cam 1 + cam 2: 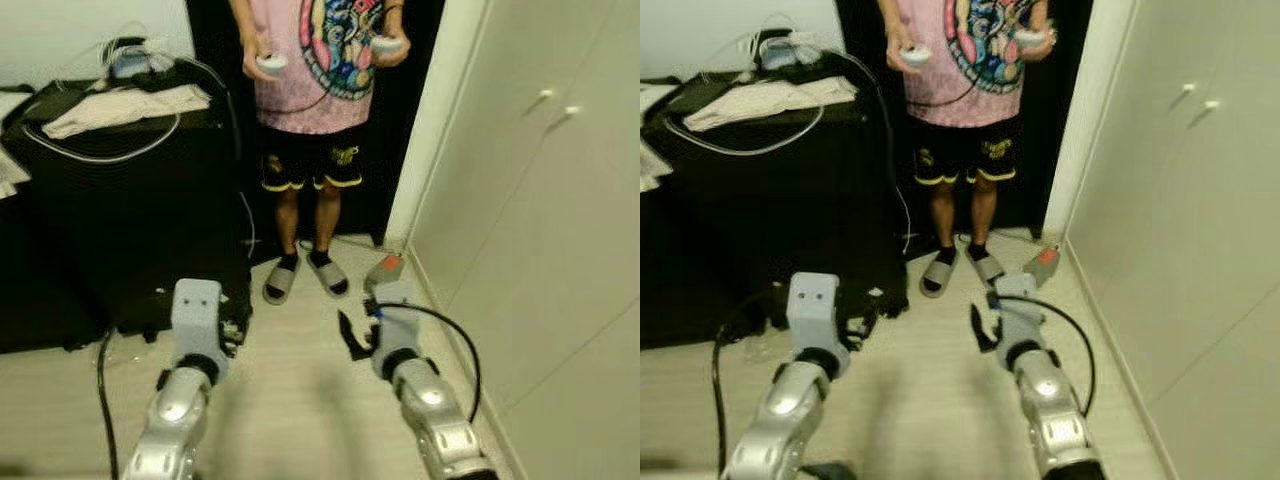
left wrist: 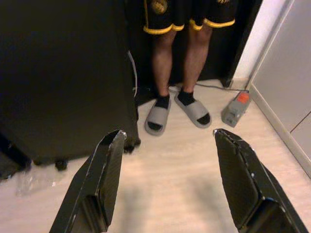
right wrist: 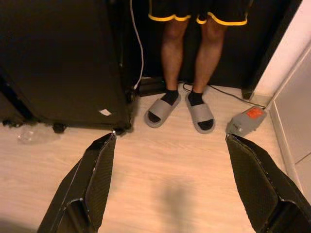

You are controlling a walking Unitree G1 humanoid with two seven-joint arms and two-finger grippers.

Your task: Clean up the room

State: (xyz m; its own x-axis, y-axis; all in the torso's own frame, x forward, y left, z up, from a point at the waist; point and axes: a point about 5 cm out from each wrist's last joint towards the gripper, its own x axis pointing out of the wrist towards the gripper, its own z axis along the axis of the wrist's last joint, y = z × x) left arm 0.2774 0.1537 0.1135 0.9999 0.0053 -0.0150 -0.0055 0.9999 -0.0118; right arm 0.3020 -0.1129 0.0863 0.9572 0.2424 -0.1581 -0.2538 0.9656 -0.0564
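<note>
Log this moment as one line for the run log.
left gripper: open, above floor | right gripper: open, above floor | person: ahead, holding controllers | grey box: on floor beside wardrobe | black suitcase: left

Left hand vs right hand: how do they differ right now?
Little differs. The left hand hovers nearer the black suitcase; the right hand hovers nearer the white cupboards and the small grey box. Both are open, empty, above bare floor, pointing toward the person's slippers.

The 2 head views look forward and down from above the floor. Both wrist views sit low, facing a person's sandals, shared by all 4.
</note>
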